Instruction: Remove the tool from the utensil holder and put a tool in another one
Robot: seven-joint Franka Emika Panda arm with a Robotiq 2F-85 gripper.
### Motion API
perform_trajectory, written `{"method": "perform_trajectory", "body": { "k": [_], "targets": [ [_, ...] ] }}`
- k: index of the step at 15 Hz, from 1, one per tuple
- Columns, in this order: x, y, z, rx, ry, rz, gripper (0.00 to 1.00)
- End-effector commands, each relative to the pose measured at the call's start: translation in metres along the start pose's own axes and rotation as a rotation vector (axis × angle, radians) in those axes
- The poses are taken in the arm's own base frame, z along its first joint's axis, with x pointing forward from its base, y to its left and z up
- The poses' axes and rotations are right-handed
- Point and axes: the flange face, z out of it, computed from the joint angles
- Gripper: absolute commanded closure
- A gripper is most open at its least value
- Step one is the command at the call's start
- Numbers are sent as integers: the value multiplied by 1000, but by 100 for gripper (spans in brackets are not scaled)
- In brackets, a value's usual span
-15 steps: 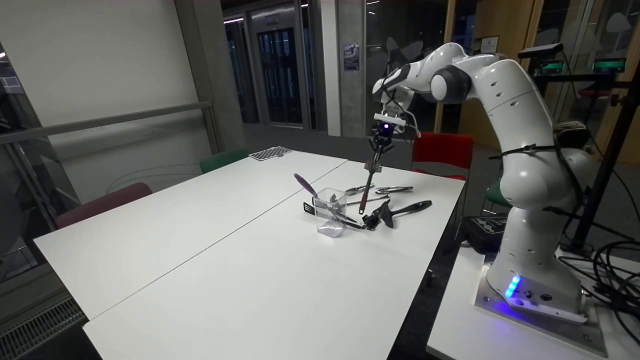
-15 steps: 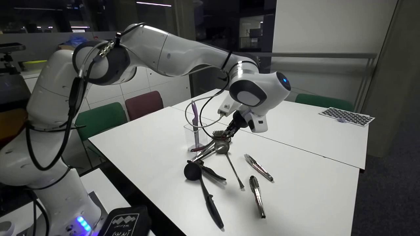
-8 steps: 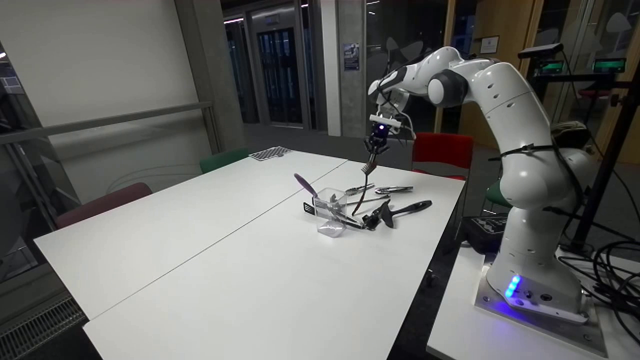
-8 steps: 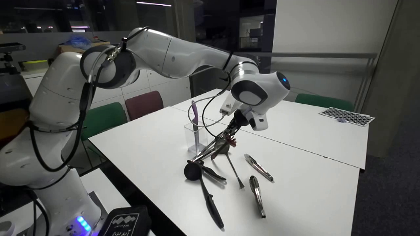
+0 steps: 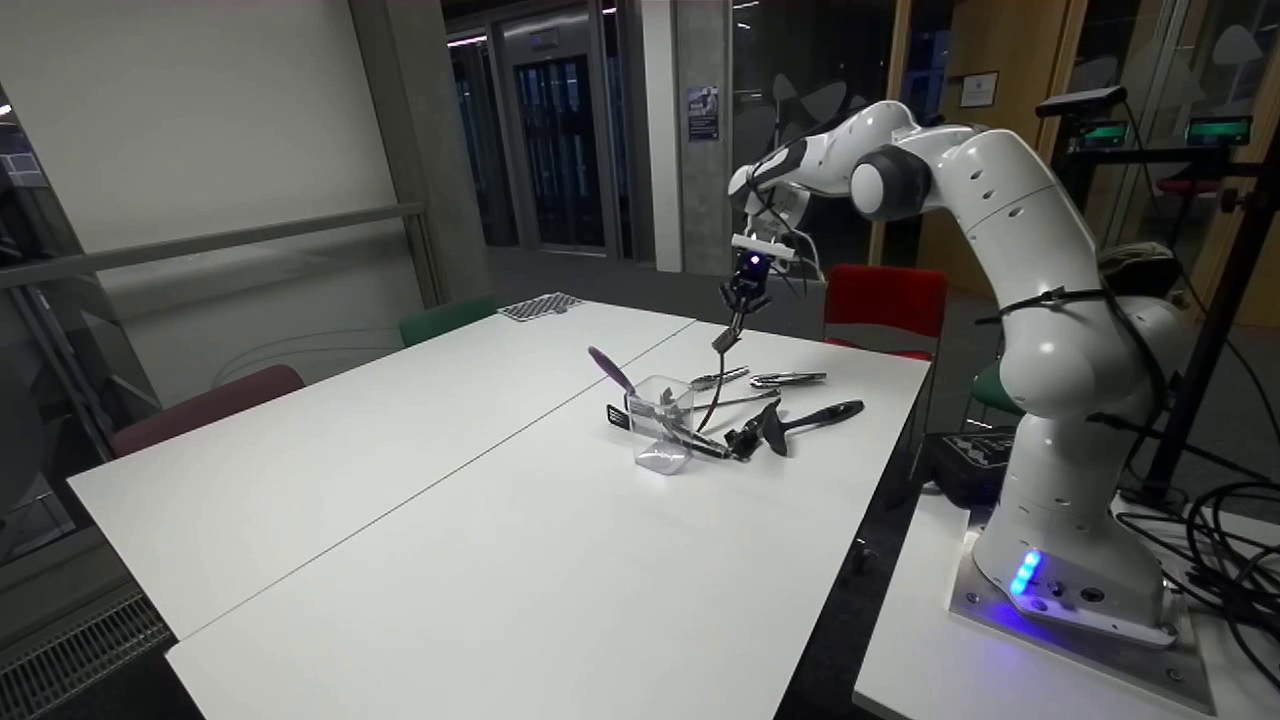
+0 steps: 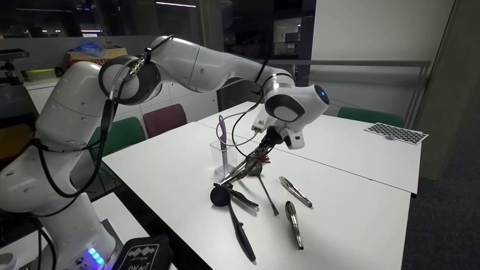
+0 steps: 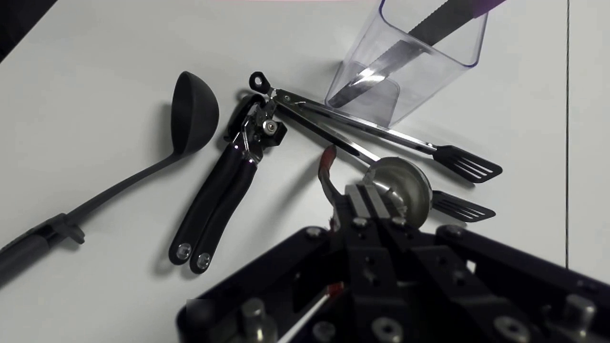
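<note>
Nearest in an exterior view, a black ladle [image 6: 221, 196] lay with its handle towards the corner of the table [image 5: 560, 560] on the robot's side, so its grip was probably its easiest part to reach. Behind it came a can opener [image 7: 238, 186], then slotted tongs [image 7: 362, 125], spread apart presumably because nothing locked them, with the bowl of a steel ladle [image 7: 400, 186] across one arm. Over this cluster hung the gripper [image 7: 366, 189], fingers drawn together to a bare slit. It seemed to have a red-tipped brush [image 7: 326, 167] pinched close to the head, which would explain why the handle slanted down towards the table; the exact grip point was hidden. Farther, well in from the table's edges, the clear utensil holder [image 7: 429, 81] stood upright, a spot that probably left room to reach in from above. A purple-handled knife [image 7: 391, 64] leaned inside, blade down, likely because the mouth was far wider than the blade. Farthest, by the far corner, lay a checkered board [image 6: 396, 134], perhaps for calibration.
</note>
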Motion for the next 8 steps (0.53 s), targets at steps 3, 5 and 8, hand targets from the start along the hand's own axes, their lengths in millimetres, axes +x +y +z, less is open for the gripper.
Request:
{"method": "perform_trajectory", "body": {
  "k": [3,5,8],
  "targets": [
    [5,-7,16,-131,18,16,99],
    [5,-8,24,-182,27,18,99],
    [5,-12,35,-261,50,30,99]
  ]
}}
